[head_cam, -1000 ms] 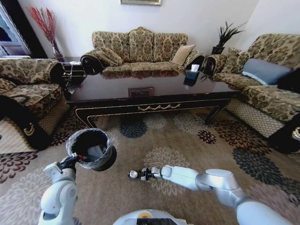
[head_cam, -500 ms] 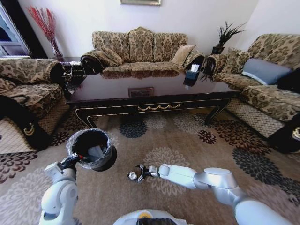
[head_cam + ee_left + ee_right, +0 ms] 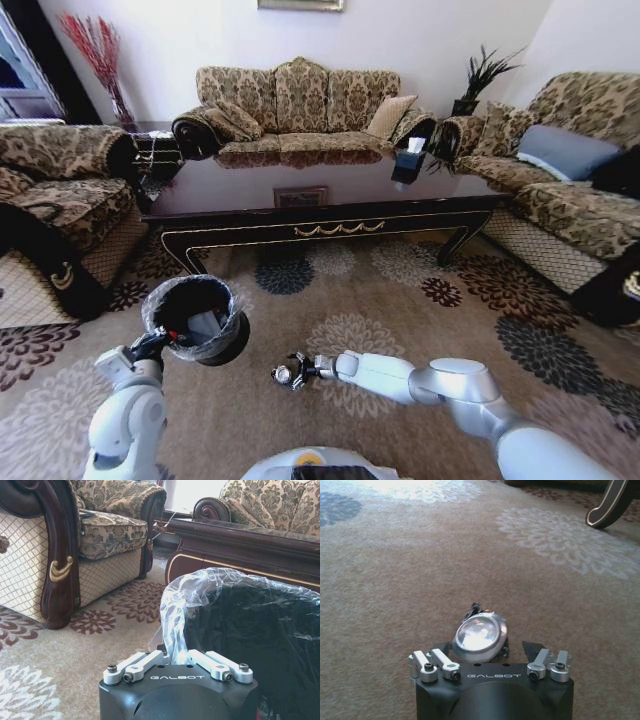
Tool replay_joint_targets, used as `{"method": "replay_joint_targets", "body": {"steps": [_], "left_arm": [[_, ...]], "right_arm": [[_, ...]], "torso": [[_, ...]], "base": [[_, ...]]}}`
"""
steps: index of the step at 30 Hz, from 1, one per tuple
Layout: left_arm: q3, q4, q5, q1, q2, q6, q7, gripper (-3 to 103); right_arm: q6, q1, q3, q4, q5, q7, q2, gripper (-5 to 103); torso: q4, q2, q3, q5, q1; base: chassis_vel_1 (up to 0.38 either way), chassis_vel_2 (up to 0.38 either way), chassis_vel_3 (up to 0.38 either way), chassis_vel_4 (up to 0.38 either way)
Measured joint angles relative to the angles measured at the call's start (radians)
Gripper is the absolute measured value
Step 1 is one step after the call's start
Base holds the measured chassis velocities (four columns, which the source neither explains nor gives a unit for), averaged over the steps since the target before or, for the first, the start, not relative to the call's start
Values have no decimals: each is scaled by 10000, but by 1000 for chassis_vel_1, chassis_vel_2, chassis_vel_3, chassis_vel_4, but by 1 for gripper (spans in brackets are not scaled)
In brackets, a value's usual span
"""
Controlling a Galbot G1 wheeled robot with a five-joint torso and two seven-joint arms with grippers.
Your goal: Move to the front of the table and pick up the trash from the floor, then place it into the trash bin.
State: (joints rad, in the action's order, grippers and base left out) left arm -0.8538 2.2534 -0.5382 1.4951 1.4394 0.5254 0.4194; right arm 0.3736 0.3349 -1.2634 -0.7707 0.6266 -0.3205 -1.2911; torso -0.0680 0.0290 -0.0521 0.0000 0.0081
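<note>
Right pincer (image 3: 287,375) low over the floor (image 3: 400,300), open around the small silvery can (image 3: 479,636); the right wrist view shows the can between the fingers with carpet behind it, so it looks not yet lifted. Over the last second the can went from pointing level toward the bin (image 3: 196,318) to tipped down and turned, wrist rolled a bit, arm barely shifted nearer. Bin unchanged: left pincer (image 3: 177,662) together on the bag-lined rim, holding it up off the floor at the robot's left, some trash already inside (something white and a red bit, can't tell more). Worktop (image 3: 330,205) sits beyond, nothing moved there. Judgement: pick of the can is not done yet, pincer still closing; the can is near the bin but not over the opening yet, so the drop is not yet made.
</note>
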Motion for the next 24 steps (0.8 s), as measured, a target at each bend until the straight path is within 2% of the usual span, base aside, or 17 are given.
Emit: {"method": "replay_joint_targets", "body": {"steps": [1,4,13,16,24], "left_arm": [[0,0,0,0,0,0,0,3],[8,0,0,0,18,-1,-1,3],[8,-7,14,26,42,-12,0,3],[-4,-1,16,29,28,-17,0,3],[23,-15,17,-10,10,-25,0,3]], "right_arm": [[0,0,0,0,0,0,0,82],[-15,126,-51,70,-35,27,-98,68],[-53,235,-60,112,-43,114,-215,65],[-53,160,-28,58,-14,145,-191,57],[-26,48,45,-46,79,170,-131,54]], "torso": [[0,0,0,0,0],[0,0,0,0,0],[0,0,0,0,0],[1,0,0,0,0],[1,0,0,0,0]], "base": [[0,0,0,0],[0,0,0,0],[0,0,0,0],[0,0,0,0],[0,0,0,0]]}}
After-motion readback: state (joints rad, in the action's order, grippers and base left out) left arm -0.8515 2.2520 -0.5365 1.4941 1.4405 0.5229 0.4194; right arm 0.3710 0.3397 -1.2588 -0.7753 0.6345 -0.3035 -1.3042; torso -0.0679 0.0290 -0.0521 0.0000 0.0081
